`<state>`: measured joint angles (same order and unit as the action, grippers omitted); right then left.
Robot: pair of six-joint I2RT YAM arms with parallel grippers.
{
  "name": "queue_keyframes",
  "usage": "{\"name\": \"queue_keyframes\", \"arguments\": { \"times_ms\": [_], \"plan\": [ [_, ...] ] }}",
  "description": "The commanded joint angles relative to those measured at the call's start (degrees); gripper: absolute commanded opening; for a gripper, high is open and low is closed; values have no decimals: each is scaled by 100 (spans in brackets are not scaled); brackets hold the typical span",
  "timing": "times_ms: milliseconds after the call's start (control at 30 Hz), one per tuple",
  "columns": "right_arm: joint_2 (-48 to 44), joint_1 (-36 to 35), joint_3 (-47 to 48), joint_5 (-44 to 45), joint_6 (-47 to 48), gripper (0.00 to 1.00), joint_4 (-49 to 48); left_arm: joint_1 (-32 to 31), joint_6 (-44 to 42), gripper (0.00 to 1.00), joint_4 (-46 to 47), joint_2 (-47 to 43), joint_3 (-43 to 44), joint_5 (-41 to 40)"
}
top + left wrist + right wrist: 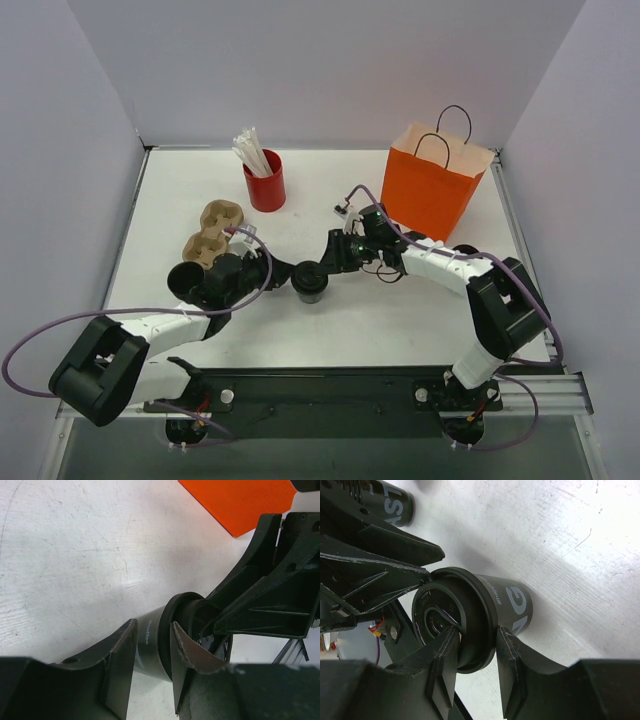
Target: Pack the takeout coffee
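One takeout coffee cup (309, 283), dark with a black lid, stands mid-table between both grippers. My right gripper (329, 262) is shut on its lid rim; in the right wrist view (475, 640) one finger lies on the lid top and the other under the rim of the cup (512, 605). My left gripper (284, 272) is open, its tips (152, 630) right at the side of the cup (148, 642). The second coffee cup (185, 280) stands to the left beside the left arm and also shows in the right wrist view (392, 502).
A brown pulp cup carrier (215, 232) lies behind the left arm. A red cup of white sticks (265, 182) stands at the back. An orange paper bag (435, 185) stands at the back right, its corner in the left wrist view (240, 500).
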<state>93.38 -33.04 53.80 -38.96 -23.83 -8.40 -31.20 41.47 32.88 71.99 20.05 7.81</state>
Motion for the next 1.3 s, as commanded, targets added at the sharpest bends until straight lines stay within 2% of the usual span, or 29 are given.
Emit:
{"name": "queue_keyframes", "arguments": {
  "times_ms": [0,333,667,900,1100,1200,1267],
  "plan": [
    [312,-89,-607,969,283,13,507,-140,-280,40,-1284,360,-608,-237],
    [119,8,-783,1171,160,13,427,-773,36,38,-1417,807,-476,-1018],
    [-277,8,-669,785,-95,15,322,-1107,572,37,365,1230,-608,-299],
    [-259,25,-950,898,-148,16,94,-1301,669,35,833,1563,-739,-341],
    [-593,87,-1311,1242,-297,14,-65,-1608,862,34,1316,2617,-766,-448],
    [-664,87,-1285,1268,-262,14,22,-1591,977,33,1668,2777,-863,-439],
    [-629,87,-1258,1321,-236,14,76,-1591,890,33,1591,2698,-802,-412]
  ]
}}
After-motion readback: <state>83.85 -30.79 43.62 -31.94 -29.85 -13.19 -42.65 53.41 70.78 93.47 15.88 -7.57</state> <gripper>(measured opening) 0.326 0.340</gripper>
